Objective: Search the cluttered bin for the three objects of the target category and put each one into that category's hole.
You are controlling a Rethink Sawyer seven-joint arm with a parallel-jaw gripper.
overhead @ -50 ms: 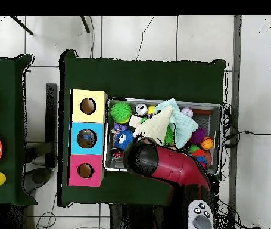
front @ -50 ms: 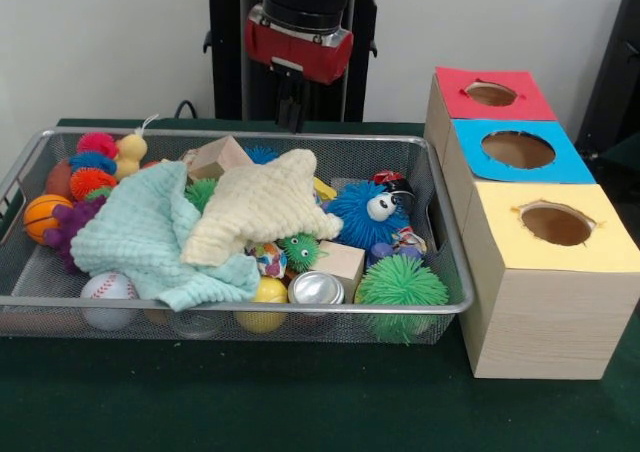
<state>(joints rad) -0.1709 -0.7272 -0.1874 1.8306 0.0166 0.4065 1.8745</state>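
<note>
Wire bin point(front @ -50 ms: 440, 234) on the green desk point(front @ -50 ms: 300, 412), beside three boxes with holes: red point(front @ -50 ms: 492, 93), blue point(front @ -50 ms: 517, 149), yellow point(front @ -50 ms: 556, 223). The target category is not evident. The gripper point(front @ -50 ms: 291, 107) hangs above the bin's far rim; the fingers are closed. Two soft cloths, cream point(front @ -50 ms: 265, 204) and mint point(front @ -50 ms: 150, 234), cover part of the contents; they are probably light and limp, best pinched at a raised fold. The spiky green ball point(front @ -50 ms: 401, 285) looks squashy; the metal can point(front @ -50 ms: 316, 289) smooth and likely slippery.
</note>
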